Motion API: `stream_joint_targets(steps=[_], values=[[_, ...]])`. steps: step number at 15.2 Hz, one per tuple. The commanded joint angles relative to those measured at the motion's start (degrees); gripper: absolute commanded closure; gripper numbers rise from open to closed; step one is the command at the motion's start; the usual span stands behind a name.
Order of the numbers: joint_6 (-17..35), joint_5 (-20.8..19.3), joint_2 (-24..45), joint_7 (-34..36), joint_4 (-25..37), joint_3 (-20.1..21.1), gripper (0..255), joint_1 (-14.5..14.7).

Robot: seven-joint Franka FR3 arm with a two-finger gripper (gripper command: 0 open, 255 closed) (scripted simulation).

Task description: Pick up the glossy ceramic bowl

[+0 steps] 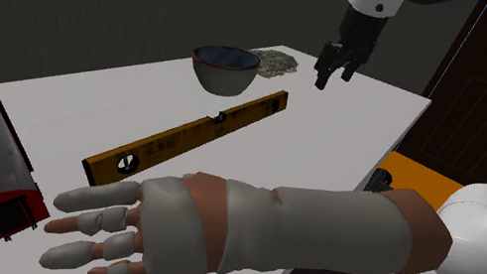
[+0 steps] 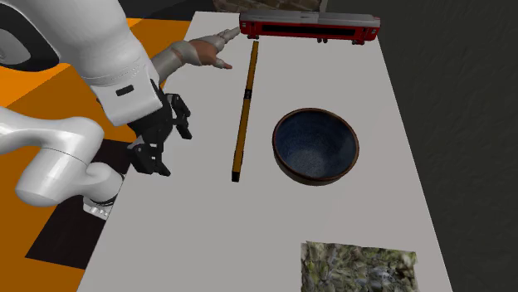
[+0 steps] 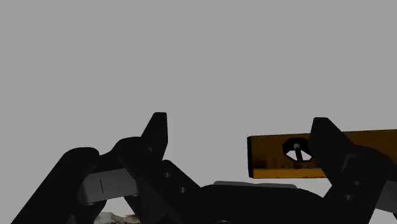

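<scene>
The black gripper (image 1: pixel 334 75) hung above the pale desk (image 1: pixel 376 112) with its fingers spread wide and nothing between them. It was well apart from the dark blue bowl (image 1: pixel 225 68), which sat upright near a mossy-looking mat (image 1: pixel 275 62) — a yellow spirit level (image 2: pixel 243 108) lay between bowl and gripper in the second exterior view. The bowl looked rigid, slick-glazed and likely breakable, probably of moderate weight. The surest hold appeared to be the rim — one finger inside the wall, one outside, closed gently — since the rounded outside offered little purchase.
</scene>
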Motion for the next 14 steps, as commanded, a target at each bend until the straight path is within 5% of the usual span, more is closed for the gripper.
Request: stream_joint_targets(steps=[1, 14], values=[[0.00, 0.00, 0.00, 0.00, 0.00, 0.00, 0, 0.00], [0.73, -2.52, 29.22, 6.90, 25.74, 8.68, 0, 1.04]])
